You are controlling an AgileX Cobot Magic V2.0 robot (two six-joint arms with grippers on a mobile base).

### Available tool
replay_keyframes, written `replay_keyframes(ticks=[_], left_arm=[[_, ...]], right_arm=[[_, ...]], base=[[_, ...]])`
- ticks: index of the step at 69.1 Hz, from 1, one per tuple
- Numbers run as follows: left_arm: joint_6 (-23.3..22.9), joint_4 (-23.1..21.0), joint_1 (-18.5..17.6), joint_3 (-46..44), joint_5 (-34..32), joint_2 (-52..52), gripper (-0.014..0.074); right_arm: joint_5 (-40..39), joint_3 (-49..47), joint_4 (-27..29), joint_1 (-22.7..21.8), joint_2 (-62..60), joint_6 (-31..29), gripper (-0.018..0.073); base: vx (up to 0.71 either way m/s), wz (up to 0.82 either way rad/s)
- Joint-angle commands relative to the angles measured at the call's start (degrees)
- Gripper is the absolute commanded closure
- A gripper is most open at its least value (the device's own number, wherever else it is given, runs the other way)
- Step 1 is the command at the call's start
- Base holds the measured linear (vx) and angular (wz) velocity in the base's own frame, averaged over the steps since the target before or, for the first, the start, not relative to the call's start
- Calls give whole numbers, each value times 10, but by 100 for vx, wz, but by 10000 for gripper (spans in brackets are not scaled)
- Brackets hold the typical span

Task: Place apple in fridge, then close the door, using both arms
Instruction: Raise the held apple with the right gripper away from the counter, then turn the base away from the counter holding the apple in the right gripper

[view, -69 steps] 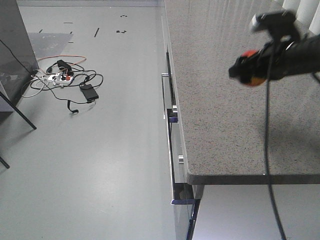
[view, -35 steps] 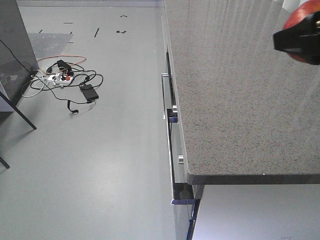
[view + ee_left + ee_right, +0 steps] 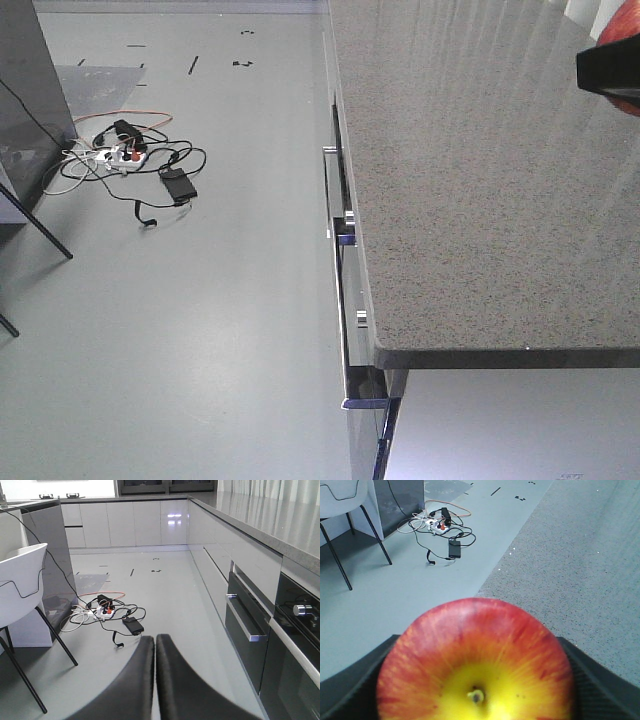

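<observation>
The apple is red streaked over yellow, yellowest round its stem dimple; the right gripper flanking it is black; beyond it the counter is speckled grey, the floor pale grey-green; the left gripper is glossy black.

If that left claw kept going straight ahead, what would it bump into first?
Probably the white cabinets at the far end of the room, as it points almost level. Nothing nearer lies ahead of the shut left claw, though depth is hard to judge.
</observation>
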Motion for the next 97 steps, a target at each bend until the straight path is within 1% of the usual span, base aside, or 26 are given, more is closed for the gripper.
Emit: replay_keyframes(ticks=[1,97], left_arm=[[-4,0,-1,9,-40,-9,604],[-4,0,-1,9,-40,-9,604]], right_arm=[[-43,-17,7,0,-8,1,485],[-44,-17,6,0,-8,1,483]], base=[[0,0],[-1,2]])
